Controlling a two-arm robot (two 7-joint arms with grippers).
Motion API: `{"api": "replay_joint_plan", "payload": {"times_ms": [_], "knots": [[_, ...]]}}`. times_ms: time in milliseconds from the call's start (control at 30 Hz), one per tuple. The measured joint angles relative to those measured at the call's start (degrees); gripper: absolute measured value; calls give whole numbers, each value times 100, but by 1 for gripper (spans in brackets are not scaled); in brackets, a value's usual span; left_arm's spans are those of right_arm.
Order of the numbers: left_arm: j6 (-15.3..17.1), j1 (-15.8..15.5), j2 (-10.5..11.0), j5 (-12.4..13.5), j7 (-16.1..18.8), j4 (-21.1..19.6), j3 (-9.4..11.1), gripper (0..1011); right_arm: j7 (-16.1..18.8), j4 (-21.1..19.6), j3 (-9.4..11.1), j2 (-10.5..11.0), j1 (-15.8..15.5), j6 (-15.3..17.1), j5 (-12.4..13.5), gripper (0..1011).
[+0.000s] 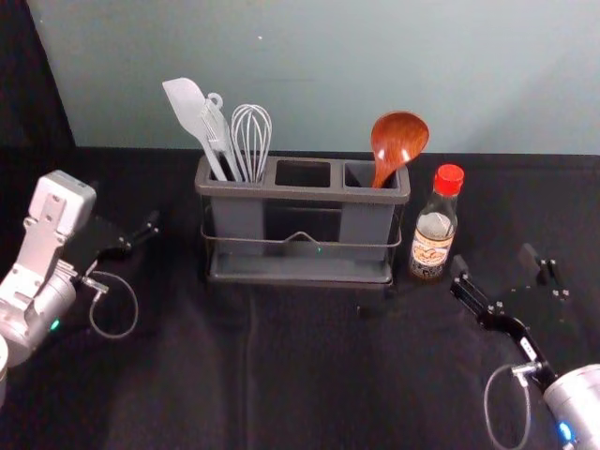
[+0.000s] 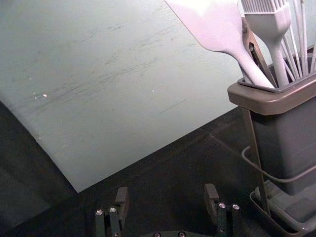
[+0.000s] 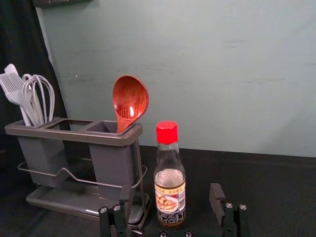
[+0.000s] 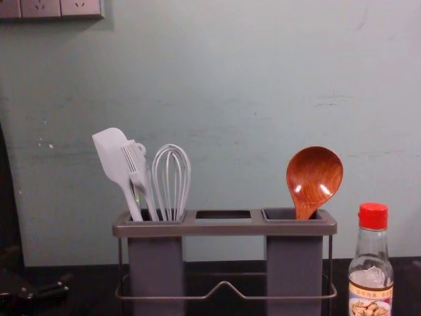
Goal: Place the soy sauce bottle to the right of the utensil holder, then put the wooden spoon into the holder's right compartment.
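Here's the wooden spoon [image 1: 398, 141], bowl up in the right compartment of the utensil holder [image 1: 300, 192], with the soy sauce bottle [image 1: 434, 230] upright just to the holder's right! The right hand [image 1: 495, 261] sits spread and empty near the bottle, while over on the holder's left, the left hand [image 1: 125, 208] is spread and empty too.

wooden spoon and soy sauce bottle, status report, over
Left gripper and right gripper open, empty. Spoon in holder's right compartment. Bottle upright, right of holder, possible obstacle near right gripper.
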Motion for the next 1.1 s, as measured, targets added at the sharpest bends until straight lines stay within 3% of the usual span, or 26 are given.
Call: {"api": "replay_joint_plan", "payload": {"times_ms": [333, 1100], "knots": [[0, 0, 0, 0, 0, 0, 0, 1005, 130, 111, 77, -107, 27, 49, -2, 1002], [0, 0, 0, 0, 0, 0, 0, 1005, 104, 89, 52, -93, 23, 57, -19, 1003]]}}
